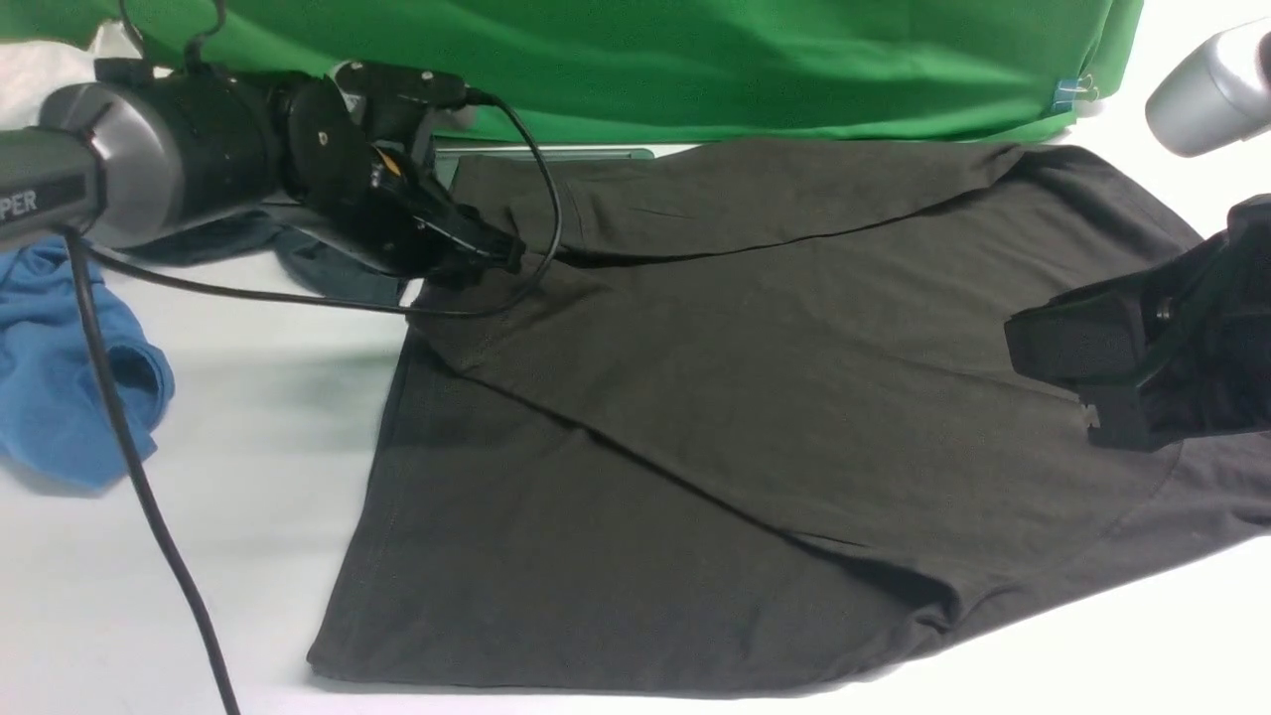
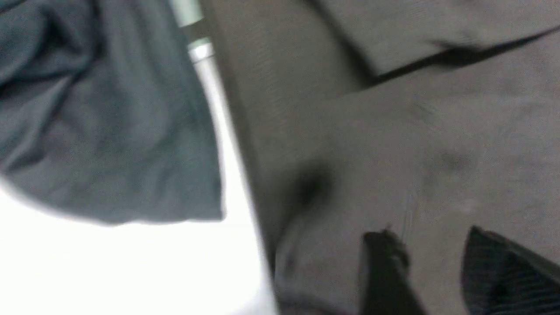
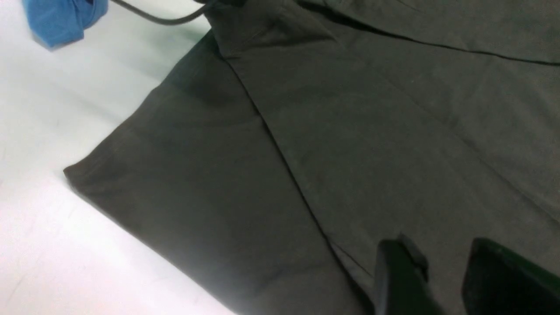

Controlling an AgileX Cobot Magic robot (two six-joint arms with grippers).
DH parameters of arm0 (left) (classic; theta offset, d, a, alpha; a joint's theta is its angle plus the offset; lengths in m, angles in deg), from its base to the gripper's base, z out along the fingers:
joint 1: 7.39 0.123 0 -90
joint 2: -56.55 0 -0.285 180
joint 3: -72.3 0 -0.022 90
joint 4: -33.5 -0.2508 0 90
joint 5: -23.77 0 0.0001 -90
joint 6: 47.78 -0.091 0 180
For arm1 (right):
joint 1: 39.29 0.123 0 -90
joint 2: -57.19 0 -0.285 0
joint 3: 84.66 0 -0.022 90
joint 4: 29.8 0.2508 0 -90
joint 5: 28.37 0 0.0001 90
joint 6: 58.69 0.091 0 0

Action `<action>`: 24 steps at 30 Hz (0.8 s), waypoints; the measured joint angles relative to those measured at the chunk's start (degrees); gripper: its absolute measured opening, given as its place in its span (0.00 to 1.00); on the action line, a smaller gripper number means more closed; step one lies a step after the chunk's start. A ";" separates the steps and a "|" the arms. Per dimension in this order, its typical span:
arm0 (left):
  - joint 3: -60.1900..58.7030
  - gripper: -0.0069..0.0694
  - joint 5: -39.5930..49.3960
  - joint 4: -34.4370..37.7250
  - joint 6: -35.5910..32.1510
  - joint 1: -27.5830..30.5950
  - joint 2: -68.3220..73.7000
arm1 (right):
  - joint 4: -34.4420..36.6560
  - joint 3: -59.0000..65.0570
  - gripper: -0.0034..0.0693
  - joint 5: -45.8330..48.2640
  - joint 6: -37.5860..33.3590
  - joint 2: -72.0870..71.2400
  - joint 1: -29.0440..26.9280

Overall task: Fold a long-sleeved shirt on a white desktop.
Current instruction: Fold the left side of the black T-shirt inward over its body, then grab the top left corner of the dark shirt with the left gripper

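The long-sleeved shirt (image 1: 755,427) lies spread on the white desktop (image 1: 228,516), dark brownish-black, with both sleeves folded across its body. My left gripper (image 1: 496,253) hovers over the shirt's far left part; in the left wrist view its fingers (image 2: 385,267) stand apart above the cloth (image 2: 393,144) with nothing between them. My right gripper (image 1: 1053,348) is above the shirt's right side. In the right wrist view its fingers (image 3: 400,275) are apart over the fabric (image 3: 350,144), holding nothing. No logo shows.
A blue shirt (image 1: 60,377) lies crumpled at the left edge. A bluish-charcoal garment (image 1: 328,273) sits behind my left arm, also seen in the left wrist view (image 2: 109,122). A green cloth backdrop (image 1: 695,60) hangs at the back. A black cable (image 1: 149,497) hangs from my left arm above the left desktop.
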State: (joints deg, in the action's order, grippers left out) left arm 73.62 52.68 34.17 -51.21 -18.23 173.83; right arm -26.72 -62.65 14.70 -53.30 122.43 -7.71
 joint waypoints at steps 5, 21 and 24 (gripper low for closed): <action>4.12 0.79 10.11 -6.27 9.55 0.00 0.00 | 0.00 0.00 0.38 0.17 0.00 0.00 0.00; 24.03 0.86 19.89 29.84 -1.23 5.91 9.75 | 0.00 0.00 0.38 0.34 0.00 0.00 0.00; 27.74 0.83 20.44 32.03 -1.88 6.06 14.89 | 0.00 0.05 0.38 -0.31 0.00 0.00 0.00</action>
State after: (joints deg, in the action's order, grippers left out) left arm 101.36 73.12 66.21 -53.09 -12.17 188.71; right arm -26.72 -62.60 14.38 -53.30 122.43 -7.71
